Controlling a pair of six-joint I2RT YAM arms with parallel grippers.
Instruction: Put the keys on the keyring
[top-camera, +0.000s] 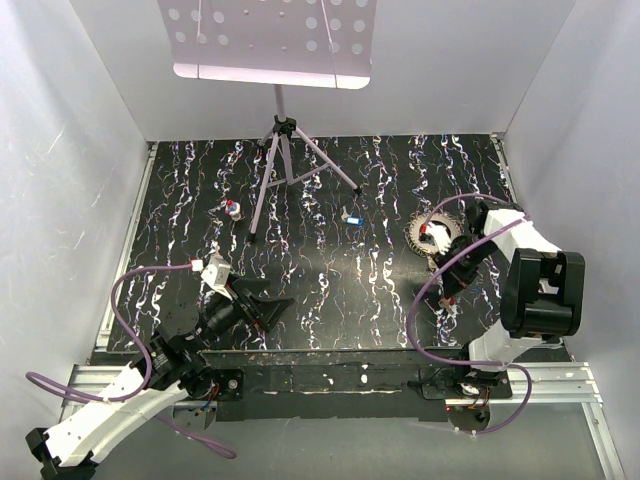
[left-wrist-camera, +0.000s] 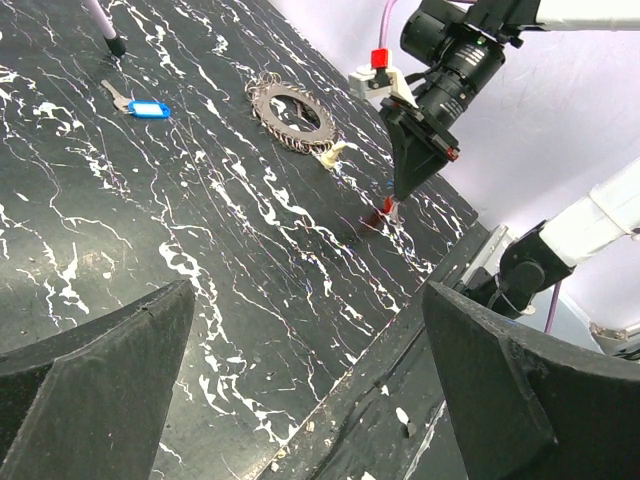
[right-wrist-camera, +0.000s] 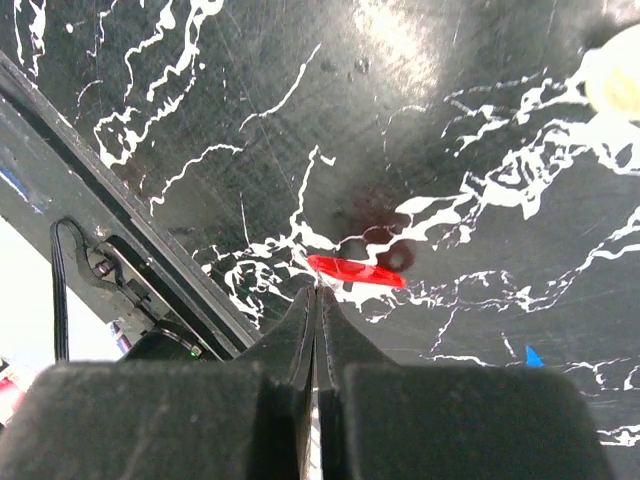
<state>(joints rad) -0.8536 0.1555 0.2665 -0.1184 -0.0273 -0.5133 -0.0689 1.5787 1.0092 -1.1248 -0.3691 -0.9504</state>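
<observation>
Right pincer pressed together, pinching the red key by one end just above the counter — head near level, long axis crosswise to the fingers, free end pointing right in the wrist view. I judge this the carry step: next, bring it to the keyring, lying flat nearby, and align it with the rim. Left pincer spread wide, holding nothing.

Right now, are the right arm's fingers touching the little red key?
Touching. The right wrist view shows the shut fingers pinching one end of the red key, no gap between them.
</observation>
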